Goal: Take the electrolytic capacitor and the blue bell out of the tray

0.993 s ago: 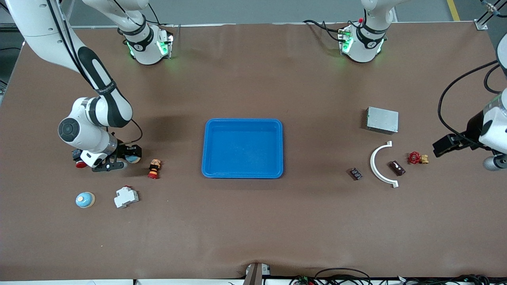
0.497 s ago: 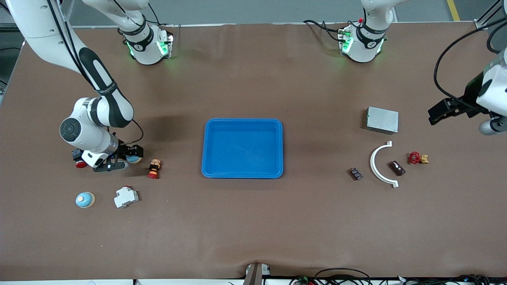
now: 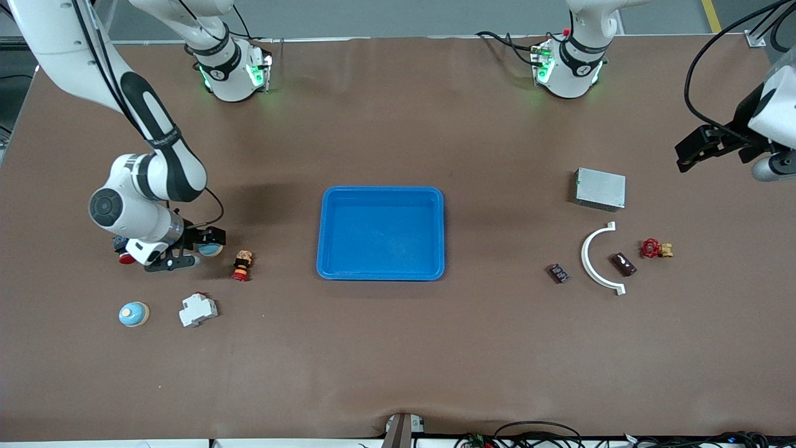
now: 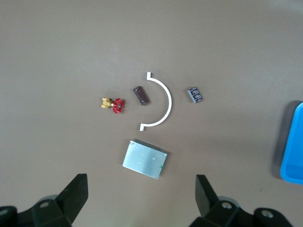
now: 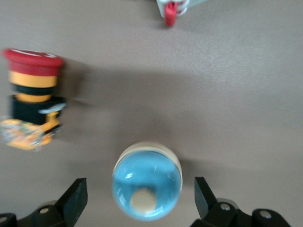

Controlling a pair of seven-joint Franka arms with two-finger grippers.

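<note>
brown table [image 3: 398, 348]; grey floor [image 3: 398, 18] with a yellow line [image 3: 711, 15]

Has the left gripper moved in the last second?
Yes. The left gripper, open, has risen toward the bases' edge of the table: it was level with the red valve, and is now above the metal box in the front view.

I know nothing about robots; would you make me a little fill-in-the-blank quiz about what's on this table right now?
1. The tray in the middle of the table is coloured ____.
2. The right pincer is open, with a blue ____ between its fingers.
3. The left pincer hangs open above the table and holds ____.
4. The small red valve lies beside a curved white bracket toward the ____ arm's end of the table.

Missing words: blue; bell; nothing; left
</note>
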